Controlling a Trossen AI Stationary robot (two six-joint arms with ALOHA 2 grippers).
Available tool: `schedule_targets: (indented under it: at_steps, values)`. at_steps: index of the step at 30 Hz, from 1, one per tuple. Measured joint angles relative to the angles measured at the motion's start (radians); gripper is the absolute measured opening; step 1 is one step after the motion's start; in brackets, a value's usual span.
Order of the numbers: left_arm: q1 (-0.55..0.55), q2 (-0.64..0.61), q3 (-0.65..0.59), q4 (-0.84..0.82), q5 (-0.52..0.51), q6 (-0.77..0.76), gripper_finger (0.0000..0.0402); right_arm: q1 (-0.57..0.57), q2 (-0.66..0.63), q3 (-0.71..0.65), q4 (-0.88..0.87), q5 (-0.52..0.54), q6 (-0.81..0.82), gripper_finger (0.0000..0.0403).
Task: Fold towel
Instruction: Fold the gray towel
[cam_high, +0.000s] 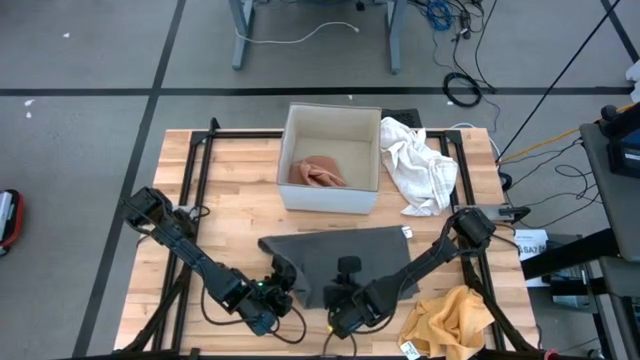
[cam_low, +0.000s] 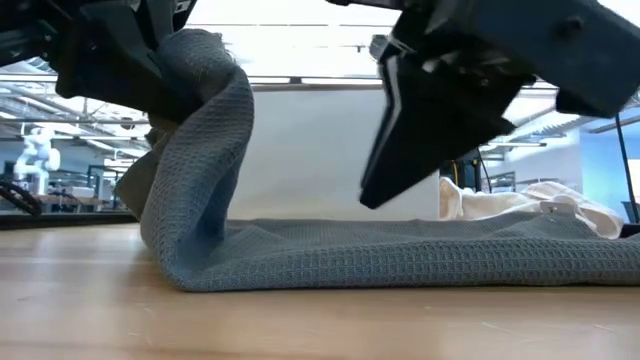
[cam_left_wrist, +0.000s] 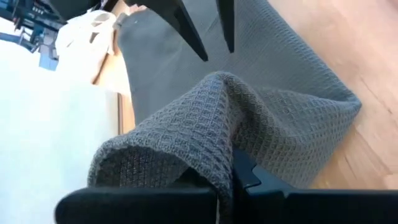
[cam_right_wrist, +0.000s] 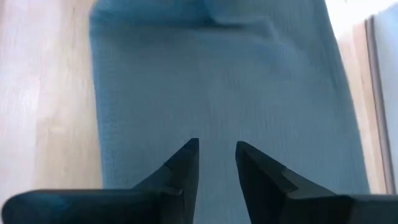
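Only the left tool meets the grey towel (cam_high: 345, 252) at its left edge.

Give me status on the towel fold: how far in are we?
Early. Done: the grey towel lies spread on the table, and the left gripper is shut on its left edge, lifted into a hump. In hand: the right gripper hovers over the flat cloth, jaws apart, holding nothing. Left: carrying the edge across and laying every fold; none is down yet.

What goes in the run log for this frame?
left pincer: shut on grey waffle-weave towel, left edge lifted | right pincer: open above towel | fold: not yet done
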Motion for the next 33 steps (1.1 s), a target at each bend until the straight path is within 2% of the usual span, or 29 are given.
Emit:
schedule_targets:
  at_steps: [5, 12, 27, 33]
  values:
    - [0.014, 0.000, 0.000, 0.075, 0.043, 0.079, 0.0002, 0.001, 0.011, 0.000, -0.026, 0.004, 0.081, 0.0095]
    - [0.056, 0.000, 0.000, 0.179, 0.170, 0.202, 0.0002, 0.000, 0.081, -0.002, -0.025, 0.006, 0.128, 0.0095]
    - [0.138, 0.007, 0.000, 0.299, 0.447, 0.355, 0.0002, -0.027, 0.094, -0.002, 0.073, 0.037, 0.028, 0.0095]
    - [0.161, 0.007, 0.000, 0.302, 0.493, 0.378, 0.0002, -0.006, 0.069, -0.003, -0.034, 0.044, 0.084, 0.0095]
